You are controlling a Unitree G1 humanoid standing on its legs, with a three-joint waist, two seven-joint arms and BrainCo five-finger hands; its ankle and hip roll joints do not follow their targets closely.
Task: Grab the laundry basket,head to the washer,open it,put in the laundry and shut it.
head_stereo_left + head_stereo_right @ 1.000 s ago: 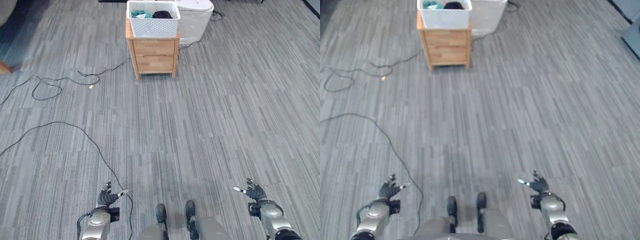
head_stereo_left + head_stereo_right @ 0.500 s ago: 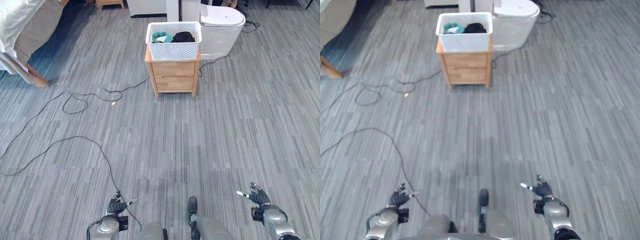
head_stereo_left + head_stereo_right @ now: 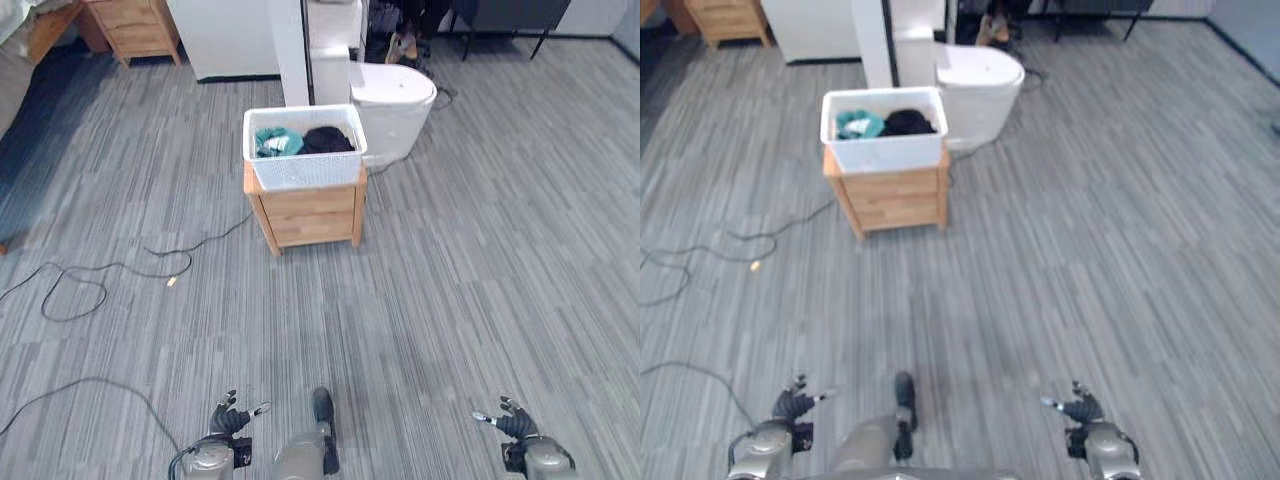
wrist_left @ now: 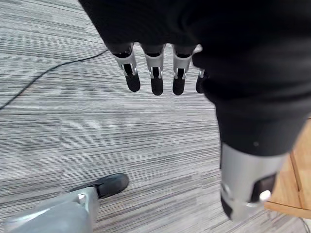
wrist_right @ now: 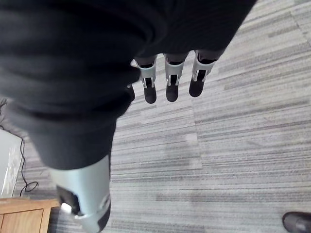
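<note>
White perforated plastic laundry basket [image 3: 305,146] sat atop wooden nightstand [image 3: 306,212] | left hand [image 3: 227,419], right hand [image 3: 514,424] hung relaxed, empty | approach underway; walking closer needed next

White perforated laundry basket [image 3: 305,160] sits upright on a small wooden nightstand [image 3: 308,212], holding teal laundry [image 3: 277,142] beside black laundry [image 3: 327,139]; white round-topped toilet [image 3: 392,100] stands closed on the floor just behind.

we count 1 white laundry basket [image 3: 304,150] w/ 2 clothes inside, teal [image 3: 276,142] & black [image 3: 326,138], at 12 o'clock; 1 wooden nightstand [image 3: 308,212] under it, a 2nd nightstand [image 3: 135,26] at 11; 1 white toilet [image 3: 391,105].
</note>
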